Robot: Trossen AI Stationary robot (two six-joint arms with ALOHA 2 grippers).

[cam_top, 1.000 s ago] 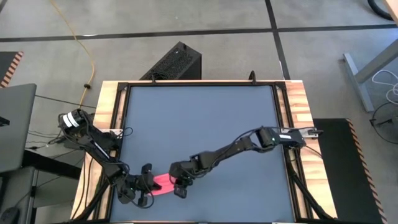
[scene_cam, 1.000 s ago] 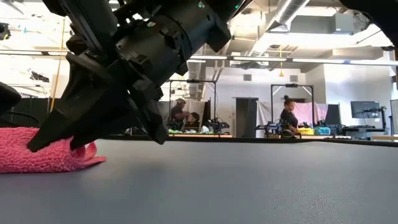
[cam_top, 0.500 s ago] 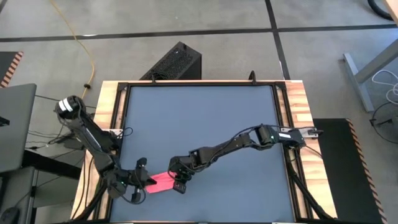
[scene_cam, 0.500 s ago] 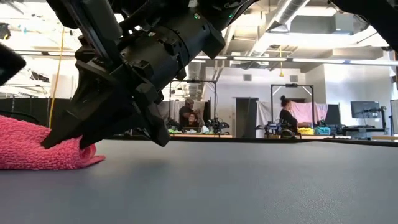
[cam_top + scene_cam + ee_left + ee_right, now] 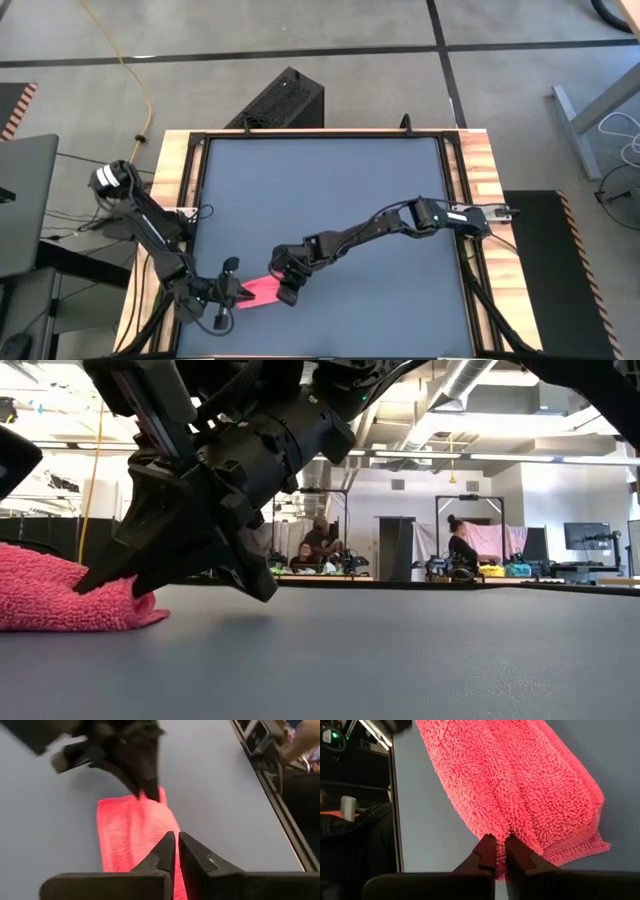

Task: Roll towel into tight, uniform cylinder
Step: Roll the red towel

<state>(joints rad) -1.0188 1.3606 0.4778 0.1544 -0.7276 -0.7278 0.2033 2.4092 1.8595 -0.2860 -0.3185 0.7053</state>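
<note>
Towel point(image 5: 262, 292) bunched near desk point(image 5: 330, 190) front-left edge; my right pincer point(image 5: 286, 292) pinches one end, left pincer point(image 5: 244, 294) closed at the other; desk beyond open.

The right gripper point(image 5: 95, 575) is filling most of the left half here, coming down at a slant with its dark fingertips pressing into the pink towel point(image 5: 45, 595). The towel is sitting bunched up at the far left edge of the grey table point(image 5: 400, 660) — thick and fuzzy, partly cut off by the edge. Behind the table, a couple of people point(image 5: 462, 548) are hanging around workbenches in a bright lab room.
</note>
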